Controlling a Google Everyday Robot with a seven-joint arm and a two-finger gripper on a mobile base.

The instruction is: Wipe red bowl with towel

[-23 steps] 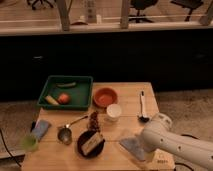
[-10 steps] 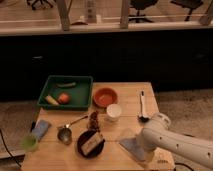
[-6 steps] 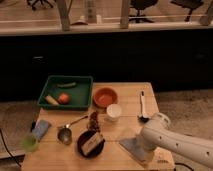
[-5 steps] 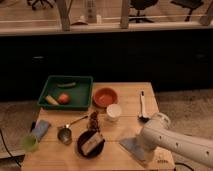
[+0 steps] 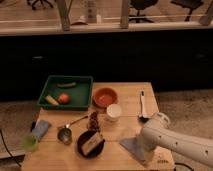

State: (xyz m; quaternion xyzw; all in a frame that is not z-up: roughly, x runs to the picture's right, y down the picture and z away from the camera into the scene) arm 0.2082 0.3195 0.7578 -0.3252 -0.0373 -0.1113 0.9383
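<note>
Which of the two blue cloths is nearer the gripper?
The larger grey-blue towel at front right: the gripper is right over its edge. The smaller, lighter blue cloth lies far left, beside the green cup.

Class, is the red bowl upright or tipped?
Upright: red bowl shows its open inside. End effector is at the towel, front right.
</note>
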